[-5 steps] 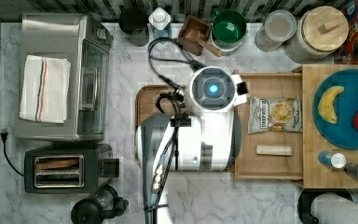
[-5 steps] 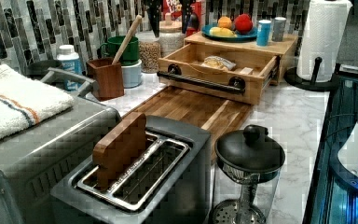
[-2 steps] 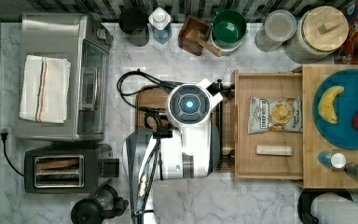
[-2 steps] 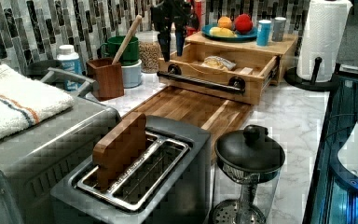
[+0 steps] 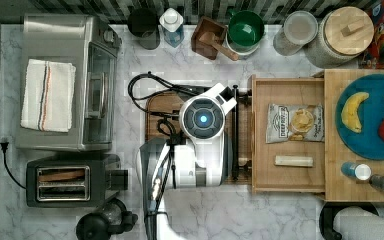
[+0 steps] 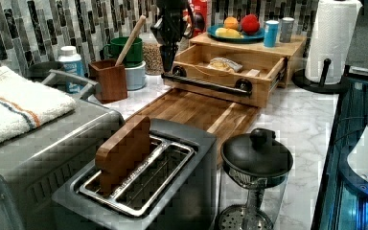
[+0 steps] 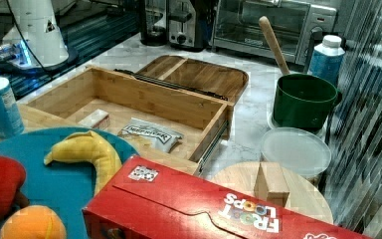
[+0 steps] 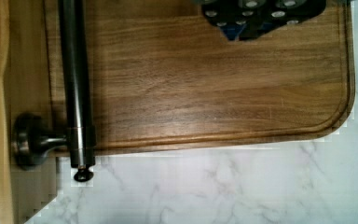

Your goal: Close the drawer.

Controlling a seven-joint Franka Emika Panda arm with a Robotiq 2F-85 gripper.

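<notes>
Drawer (image 5: 290,135) stands open; gripper (image 6: 166,61) hovers just beside its handle (image 6: 206,83), fingers nearly shut.

arm (image 5: 197,150): white, reaching up from the top view's lower edge, folded over itself | wrist: pointing straight down, round lit cap facing up | gripper (image 6: 167,52): dark, hanging vertical at the left view's upper middle | jaws: nearly shut
</notes>
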